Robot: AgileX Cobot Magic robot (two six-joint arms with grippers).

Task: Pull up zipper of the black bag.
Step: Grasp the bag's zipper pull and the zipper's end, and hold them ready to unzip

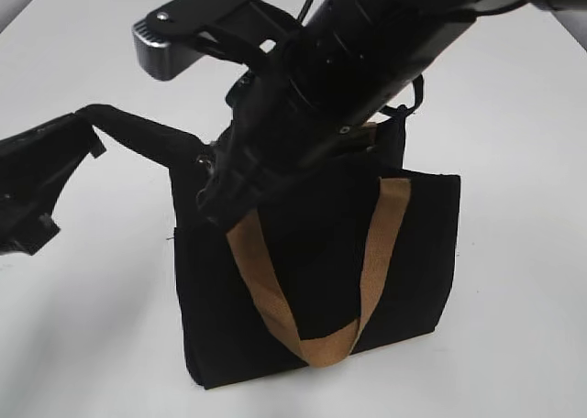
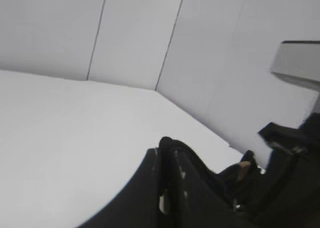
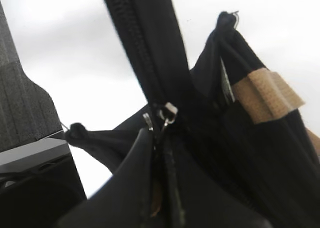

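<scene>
The black bag (image 1: 413, 253) stands upright on the white table, one tan handle (image 1: 376, 253) hanging down its front. My left gripper (image 1: 89, 129) is shut on the bag's top left corner end and holds it stretched out to the left; in the left wrist view its jaws (image 2: 167, 150) pinch black fabric (image 2: 200, 163). My right gripper (image 1: 213, 198) reaches across to the bag's top left. In the right wrist view its jaws (image 3: 157, 135) are shut at the silver pull tab (image 3: 169, 112) of the zipper (image 3: 131, 33), whose closed track runs up and away. The bag's second handle (image 3: 265, 93) shows on the right.
The bag stands on a white table (image 1: 83, 345). The right arm and its camera housing (image 1: 183, 28) cover the bag's top in the exterior view. The left arm (image 3: 25, 113) is close at the left of the right wrist view. Grey wall panels (image 2: 135, 33) stand behind.
</scene>
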